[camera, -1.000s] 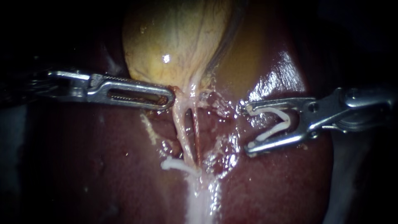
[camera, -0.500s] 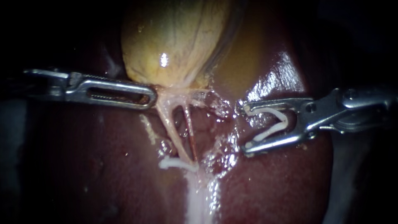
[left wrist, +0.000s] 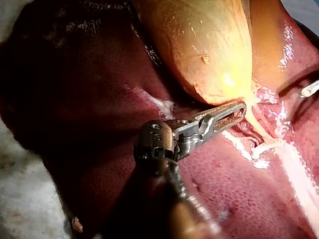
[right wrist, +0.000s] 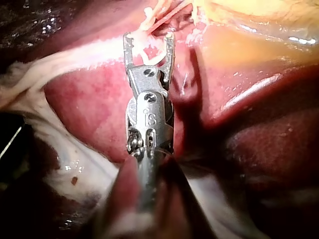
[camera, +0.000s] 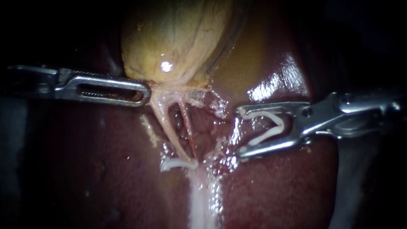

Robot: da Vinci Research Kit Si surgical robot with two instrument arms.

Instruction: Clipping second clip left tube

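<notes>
Looking through the endoscope: my slotted steel left instrument (camera: pixel 144 91) is clamped on pale tissue at the neck of the yellow-tan gallbladder (camera: pixel 178 38), holding the pale stringy left tube (camera: pixel 167 127) taut. A white seated clip (camera: pixel 174 164) crosses its lower end.
Right side, same view: my steel right instrument (camera: pixel 241 132) grips a white V-shaped loaded clip (camera: pixel 267 135) between wide-set jaws, well apart from the left tube, over the glossy dark red liver (camera: pixel 106 169).
Left wrist view: jaws together at the gallbladder neck; the left tube runs from their tip toward the seated clip.
Right wrist view: loaded clip touched by both jaws; tubes just ahead, outside them.
Risk: the thin reddish right tube (camera: pixel 188 131) lies just beside the left tube, so a wide approach could catch both, or land on the seated clip.
</notes>
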